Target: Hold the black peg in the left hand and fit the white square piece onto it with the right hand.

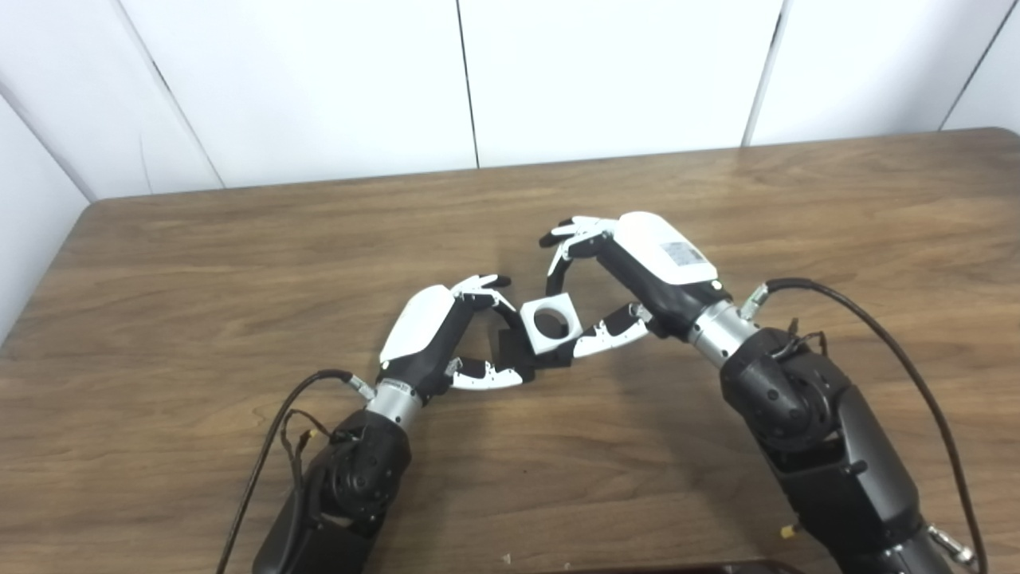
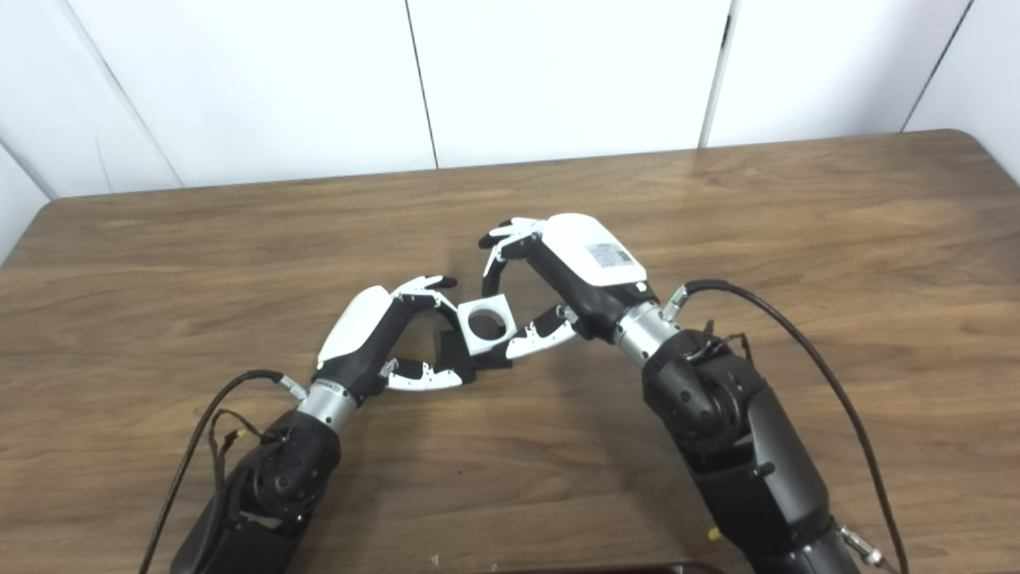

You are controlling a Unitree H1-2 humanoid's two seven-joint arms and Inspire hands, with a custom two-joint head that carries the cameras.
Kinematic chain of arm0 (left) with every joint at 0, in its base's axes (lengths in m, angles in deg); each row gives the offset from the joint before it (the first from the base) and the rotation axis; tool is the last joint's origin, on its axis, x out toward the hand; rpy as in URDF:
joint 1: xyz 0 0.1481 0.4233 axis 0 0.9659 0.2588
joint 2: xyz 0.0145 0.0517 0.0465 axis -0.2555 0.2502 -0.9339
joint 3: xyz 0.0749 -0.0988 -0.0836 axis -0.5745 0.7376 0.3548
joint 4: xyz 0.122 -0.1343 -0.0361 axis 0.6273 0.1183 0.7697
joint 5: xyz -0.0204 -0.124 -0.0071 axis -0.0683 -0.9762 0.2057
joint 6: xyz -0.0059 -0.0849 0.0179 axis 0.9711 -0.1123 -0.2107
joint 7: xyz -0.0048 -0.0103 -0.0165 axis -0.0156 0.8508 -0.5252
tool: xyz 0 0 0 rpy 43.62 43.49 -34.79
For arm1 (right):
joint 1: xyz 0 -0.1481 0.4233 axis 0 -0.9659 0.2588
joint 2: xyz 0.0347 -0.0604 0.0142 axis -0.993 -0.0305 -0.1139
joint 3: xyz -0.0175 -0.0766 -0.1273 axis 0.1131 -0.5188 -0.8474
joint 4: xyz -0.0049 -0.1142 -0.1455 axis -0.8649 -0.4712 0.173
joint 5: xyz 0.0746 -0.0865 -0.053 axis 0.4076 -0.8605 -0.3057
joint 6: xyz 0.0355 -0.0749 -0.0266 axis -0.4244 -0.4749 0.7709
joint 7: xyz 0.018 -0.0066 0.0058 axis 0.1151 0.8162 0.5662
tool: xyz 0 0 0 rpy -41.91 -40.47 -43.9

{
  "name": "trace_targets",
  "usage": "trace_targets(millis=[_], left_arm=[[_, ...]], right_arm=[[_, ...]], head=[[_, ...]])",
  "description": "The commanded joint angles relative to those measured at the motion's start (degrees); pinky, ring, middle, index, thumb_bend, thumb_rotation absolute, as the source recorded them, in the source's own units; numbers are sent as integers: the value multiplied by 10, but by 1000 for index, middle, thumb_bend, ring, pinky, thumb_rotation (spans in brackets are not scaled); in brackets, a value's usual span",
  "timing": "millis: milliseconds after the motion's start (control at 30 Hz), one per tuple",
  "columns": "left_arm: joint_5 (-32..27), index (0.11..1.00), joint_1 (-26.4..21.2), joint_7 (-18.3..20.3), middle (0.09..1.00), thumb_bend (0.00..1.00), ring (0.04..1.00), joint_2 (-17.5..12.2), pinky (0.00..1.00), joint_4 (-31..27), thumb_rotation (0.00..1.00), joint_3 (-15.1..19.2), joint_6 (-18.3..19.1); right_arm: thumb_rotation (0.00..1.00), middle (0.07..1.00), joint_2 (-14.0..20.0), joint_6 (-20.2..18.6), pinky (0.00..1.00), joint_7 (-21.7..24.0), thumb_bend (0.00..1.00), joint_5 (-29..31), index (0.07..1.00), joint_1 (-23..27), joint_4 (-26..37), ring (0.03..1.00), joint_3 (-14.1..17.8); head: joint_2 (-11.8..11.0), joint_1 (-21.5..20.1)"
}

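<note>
Hands meeting over peg and square piece at table centre

Two robot hands face each other at the middle of a brown wooden table (image 1: 239, 263). The left hand (image 1: 446, 339), reaching in from about seven o'clock, has its fingers and thumb curled around the black peg (image 1: 514, 347). The right hand (image 1: 629, 279), reaching in from about five o'clock, appears to pinch the white square piece (image 1: 550, 323) between thumb below and fingers above. The piece sits tilted, its round hole facing up toward the cameras, touching or overlapping the black part just beside the left fingertips.

Risks, as a judgement: the tilt of the white piece suggests its hole may not be lined up with the peg, so pushing on could jam it or twist it out of the light pinch. A loose hold by the left hand could let the peg turn or slide on the table under that push. The two sets of fingertips are crowded together and could collide.

Hard to make out: most of the peg is hidden behind the white piece and the left fingers, so its shape, its direction and whether it has entered the hole cannot be told. Exact contact of the right fingers with the piece is also unclear.
</note>
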Motion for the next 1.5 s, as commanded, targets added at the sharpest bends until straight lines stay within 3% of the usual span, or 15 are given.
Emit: trace_targets(millis=[0,633,767,800,867,967,1100,1467], left_arm=[[16,493,22,34,878,517,920,-7,861,27,88,-16,43],[14,493,20,37,879,517,924,-5,885,24,89,-17,52],[13,493,19,35,879,516,924,-6,891,25,89,-18,49],[13,493,19,35,879,516,924,-6,894,24,89,-18,48],[12,493,19,33,878,516,922,-7,896,25,89,-18,46],[11,493,20,33,877,516,921,-7,885,25,89,-18,46],[13,493,18,33,876,516,918,-8,867,27,89,-20,47],[13,493,18,34,877,517,916,-10,877,25,89,-20,47]], right_arm=[[140,808,-2,12,870,-19,521,-3,480,24,7,877,0],[142,811,-8,1,877,-8,520,1,480,18,4,873,-15],[152,837,3,-20,860,17,518,-23,493,21,7,878,-24],[182,850,8,-26,853,24,573,-31,547,21,7,881,-27],[280,886,14,-33,848,33,756,-37,746,21,3,894,-30],[335,936,18,-43,857,44,862,-36,904,20,2,922,-29],[345,953,23,-52,860,51,906,-35,943,19,5,930,-27],[336,958,29,-63,872,60,925,-36,930,18,12,936,-27]], head=[[1,1],[5,4],[5,5],[5,5],[4,3],[4,2],[5,2],[5,1]])
